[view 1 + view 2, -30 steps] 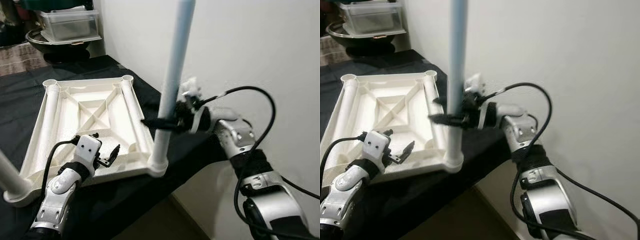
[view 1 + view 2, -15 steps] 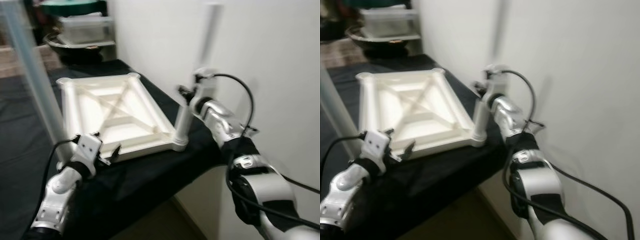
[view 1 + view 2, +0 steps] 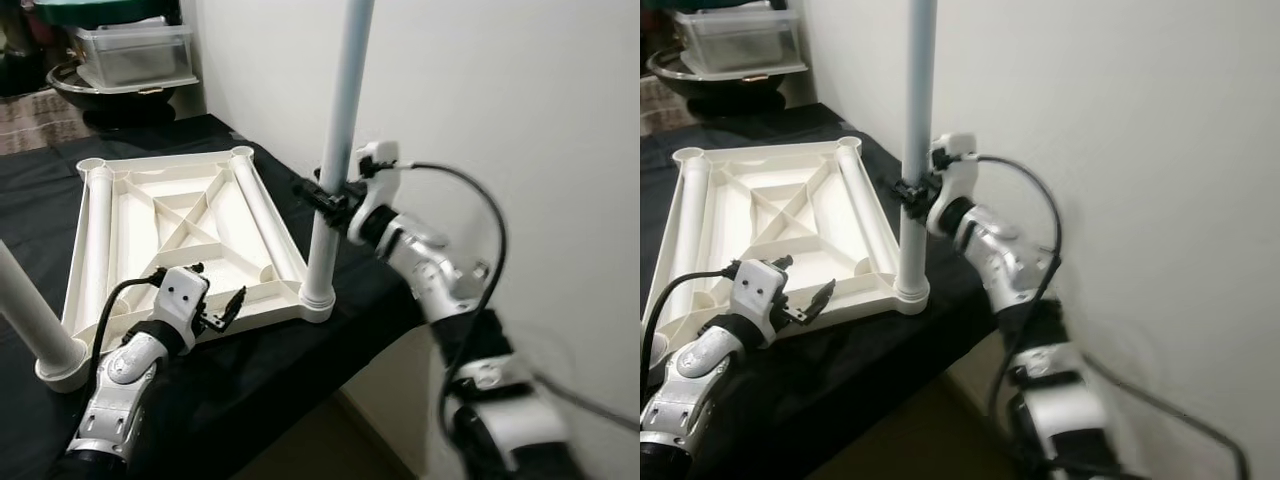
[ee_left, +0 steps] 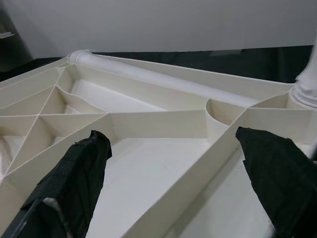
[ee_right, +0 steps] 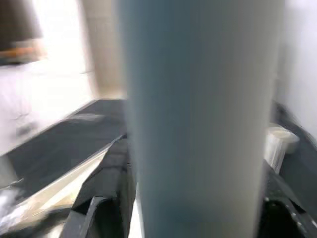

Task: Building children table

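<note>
- R hand [image 3: 325, 195]: clamped on the upright leg [image 3: 334, 150], about mid-height of what shows; black fingers [image 5: 106, 191] wrap either side of the tube in the R wrist view.
- Upright leg: pale tube, long axis vertical, foot seated in the corner socket [image 3: 317, 298] of the tabletop [image 3: 175, 235], the near corner on the wall side. Looks plumb or close to it; can't tell how deep it sits.
- Tabletop: white plastic, lying upside down on the bench [image 3: 260, 370], ribbed underside up, an X of ribs at centre.
- L hand [image 3: 222, 310]: fingers spread wide, holding nothing; hovers at the tabletop's near edge, between the two near corners. L wrist view looks across the ribs, fingers [image 4: 74, 178] apart over the frame.
- 2nd leg [image 3: 30, 320]: stands in the tabletop's near corner away from the wall, leaning somewhat in this view.
- Far sockets [image 3: 242, 154]: both far corners of the tabletop open, no legs in.
- Key relation: leg axis runs straight down from R hand into the socket, so any push to seat it goes along that axis; R arm is on it, L hand is nearer the frame edge and free to brace.
- Judgement: two legs up, two to go.
- Beyond the tabletop's far edge: clear tub [image 3: 135, 50] on a dark bowl.
</note>
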Tool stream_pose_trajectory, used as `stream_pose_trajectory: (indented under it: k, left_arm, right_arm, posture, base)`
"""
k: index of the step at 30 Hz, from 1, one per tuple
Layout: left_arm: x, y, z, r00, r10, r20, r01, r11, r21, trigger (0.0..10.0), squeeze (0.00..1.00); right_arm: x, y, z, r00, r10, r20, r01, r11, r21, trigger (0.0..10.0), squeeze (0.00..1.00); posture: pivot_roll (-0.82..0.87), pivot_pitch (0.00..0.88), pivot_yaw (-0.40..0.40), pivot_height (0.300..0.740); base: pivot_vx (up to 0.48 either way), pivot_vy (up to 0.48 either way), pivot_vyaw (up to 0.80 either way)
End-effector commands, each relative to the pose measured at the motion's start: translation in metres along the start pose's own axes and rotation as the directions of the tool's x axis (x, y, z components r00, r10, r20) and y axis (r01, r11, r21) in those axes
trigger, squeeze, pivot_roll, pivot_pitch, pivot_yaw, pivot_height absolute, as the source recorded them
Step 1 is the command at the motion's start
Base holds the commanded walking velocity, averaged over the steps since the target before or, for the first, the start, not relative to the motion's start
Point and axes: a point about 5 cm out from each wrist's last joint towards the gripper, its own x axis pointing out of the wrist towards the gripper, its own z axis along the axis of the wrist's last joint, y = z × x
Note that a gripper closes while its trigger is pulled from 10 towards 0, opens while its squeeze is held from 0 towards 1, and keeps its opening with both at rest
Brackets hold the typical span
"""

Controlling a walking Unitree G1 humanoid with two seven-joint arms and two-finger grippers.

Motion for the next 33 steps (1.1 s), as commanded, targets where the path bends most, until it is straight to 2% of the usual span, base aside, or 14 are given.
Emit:
stream_pose_trajectory:
  k: [1,10,12,16,17,18,19,23,24,25,27,29,30,33]
  left_arm:
    - [-0.001,-0.001,-0.004,1.0,-0.002,-0.015,0.003,1.0,0.005,10.0,0.0]
    - [-0.004,0.002,-0.003,1.0,0.009,-0.016,-0.009,1.0,0.01,10.0,0.0]
    - [-0.005,0.003,-0.004,1.0,0.012,-0.017,-0.012,1.0,0.012,10.0,0.0]
    - [-0.006,0.003,-0.004,1.0,0.013,-0.017,-0.013,1.0,0.012,10.0,0.0]
    - [-0.006,0.003,-0.004,1.0,0.014,-0.018,-0.014,1.0,0.013,10.0,0.0]
    - [-0.006,0.003,-0.004,1.0,0.014,-0.02,-0.014,1.0,0.014,10.0,0.0]
    - [-0.006,0.003,-0.004,1.0,0.014,-0.021,-0.014,1.0,0.015,10.0,0.0]
    - [-0.006,0.003,-0.004,1.0,0.013,-0.021,-0.013,1.0,0.015,10.0,0.0]
    - [-0.005,0.001,-0.004,1.0,0.009,-0.02,-0.009,1.0,0.014,10.0,0.0]
    - [-0.005,0.001,-0.004,1.0,0.009,-0.02,-0.009,1.0,0.014,10.0,0.0]
    - [-0.003,0.0,-0.004,1.0,0.003,-0.018,-0.003,1.0,0.012,10.0,0.0]
    - [-0.003,0.0,-0.004,1.0,0.002,-0.019,-0.002,1.0,0.012,10.0,0.0]
    - [-0.003,0.0,-0.004,1.0,0.0,-0.02,0.0,1.0,0.012,10.0,0.0]
    - [-0.002,0.0,-0.004,1.0,-0.002,-0.02,0.002,1.0,0.012,10.0,0.0]
  right_arm:
    - [-0.003,0.013,0.003,0.981,0.192,0.026,-0.192,0.981,-0.022,10.0,0.0]
    - [-0.009,0.033,-0.012,0.879,0.463,-0.115,-0.474,0.875,-0.099,10.0,0.0]
    - [-0.006,0.046,-0.019,0.827,0.546,-0.135,-0.558,0.827,-0.074,1.8,0.0]
    - [-0.005,0.051,-0.022,0.811,0.57,-0.132,-0.581,0.811,-0.066,1.8,0.0]
    - [-0.002,0.052,-0.025,0.814,0.566,-0.131,-0.574,0.818,-0.041,0.0,0.0]
    - [0.017,0.033,-0.041,0.947,0.27,-0.173,-0.27,0.963,0.023,0.0,0.0]
    - [0.026,0.021,-0.055,0.97,0.046,-0.24,-0.035,0.998,0.048,0.0,0.0]
    - [0.027,0.007,-0.071,0.929,-0.187,-0.32,0.212,0.976,0.044,0.0,0.0]
    - [0.013,-0.008,-0.091,0.808,-0.448,-0.383,0.496,0.867,0.034,0.0,0.0]
    - [0.013,-0.008,-0.091,0.808,-0.448,-0.383,0.496,0.867,0.034,0.0,0.0]
    - [-0.019,-0.015,-0.117,0.606,-0.655,-0.45,0.734,0.679,0.001,0.0,0.0]
    - [-0.025,-0.011,-0.123,0.576,-0.671,-0.467,0.762,0.647,0.01,0.0,0.0]
    - [-0.022,-0.002,-0.122,0.613,-0.641,-0.461,0.737,0.675,0.041,8.1,0.0]
    - [-0.01,0.012,-0.107,0.721,-0.572,-0.391,0.649,0.756,0.09,10.0,0.0]
  posture:
    - [0.03,0.0,-0.107,0.74]
    - [0.05,0.0,-0.122,0.74]
    - [0.05,0.0,-0.125,0.74]
    - [0.06,0.0,-0.126,0.74]
    - [0.05,0.0,-0.123,0.74]
    - [0.05,0.0,-0.12,0.74]
    - [0.05,0.0,-0.12,0.74]
    - [0.04,0.0,-0.114,0.74]
    - [0.03,0.0,-0.108,0.74]
    - [0.03,0.0,-0.108,0.74]
    - [0.03,0.0,-0.102,0.74]
    - [0.03,0.0,-0.102,0.74]
    - [0.02,0.0,-0.098,0.74]
    - [0.01,0.0,-0.094,0.74]
  base:
    - [0.0,0.0,0.0]
    - [0.0,0.0,0.0]
    - [0.0,0.0,0.0]
    - [0.0,0.0,0.0]
    - [0.0,0.0,0.0]
    - [0.0,0.0,0.0]
    - [0.0,0.0,0.0]
    - [0.0,0.0,0.0]
    - [0.0,0.0,0.0]
    - [0.0,0.0,0.0]
    - [0.0,0.0,0.0]
    - [0.0,0.0,0.0]
    - [0.0,0.0,0.0]
    - [0.0,0.0,0.0]
